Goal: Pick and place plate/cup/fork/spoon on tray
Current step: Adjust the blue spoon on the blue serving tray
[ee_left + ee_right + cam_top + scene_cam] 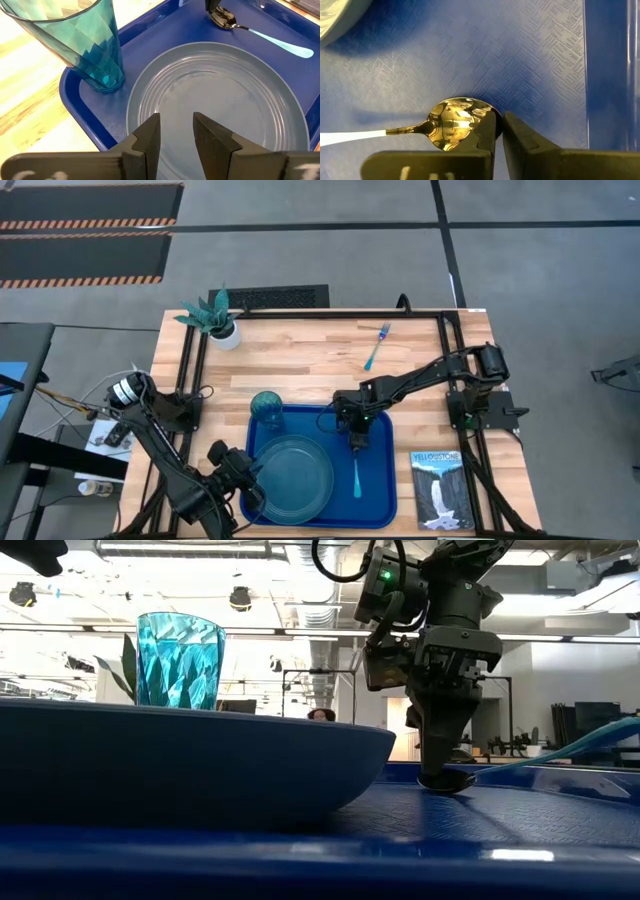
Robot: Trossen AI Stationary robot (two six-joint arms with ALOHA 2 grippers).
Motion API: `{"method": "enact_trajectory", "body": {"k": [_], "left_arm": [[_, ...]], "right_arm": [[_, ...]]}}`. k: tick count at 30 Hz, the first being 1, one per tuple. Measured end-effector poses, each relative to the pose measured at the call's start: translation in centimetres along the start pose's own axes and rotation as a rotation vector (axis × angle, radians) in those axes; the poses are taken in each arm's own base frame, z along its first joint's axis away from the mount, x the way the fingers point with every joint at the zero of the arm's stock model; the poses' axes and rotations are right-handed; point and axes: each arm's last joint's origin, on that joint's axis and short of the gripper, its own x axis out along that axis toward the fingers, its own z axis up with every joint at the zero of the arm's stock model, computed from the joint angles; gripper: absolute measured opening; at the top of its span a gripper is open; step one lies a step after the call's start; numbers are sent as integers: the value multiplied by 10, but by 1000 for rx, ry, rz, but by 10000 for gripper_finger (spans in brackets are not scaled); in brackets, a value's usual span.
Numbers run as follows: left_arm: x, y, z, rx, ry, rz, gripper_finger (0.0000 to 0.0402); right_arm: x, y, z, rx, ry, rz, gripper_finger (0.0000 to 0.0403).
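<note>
Spoon (356,470): flat on tray (385,505), beside plate (292,475); bowl rim pinched in nearly closed fingers of right gripper (357,444). Risk: thin edge hold, so could drag or flip on release.
Cup (266,408): upright, tray corner.
Fork (376,347): on counter (300,360), well apart; not yet placed.
Left gripper (176,134): above plate, fingers narrowly apart, empty; could knock cup.

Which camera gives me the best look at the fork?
The high view. It is the only view that shows the fork, lying whole on the bare wood of the table, apart from the tray. The low view and both wrist views show none of it.
</note>
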Motion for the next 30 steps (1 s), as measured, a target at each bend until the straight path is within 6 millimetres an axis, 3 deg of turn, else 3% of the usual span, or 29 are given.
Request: {"method": "enact_trajectory", "body": {"k": [5, 15, 20, 24, 30], "left_arm": [[0, 0, 0, 3, 0, 0, 102], [0, 0, 0, 9, 0, 0, 103], [0, 0, 0, 10, 0, -1, 103], [0, 0, 0, 11, 0, 0, 103], [0, 2, 1, 27, -4, 18, 102]], "right_arm": [[0, 0, 0, 0, 1, 6, 46], [-13, 7, 14, -32, -21, 16, 113], [-15, 8, 15, -33, -22, 15, 128], [-17, 7, 9, -17, 43, -4, 126], [-45, 24, -15, 7, 149, -58, 106]]}}
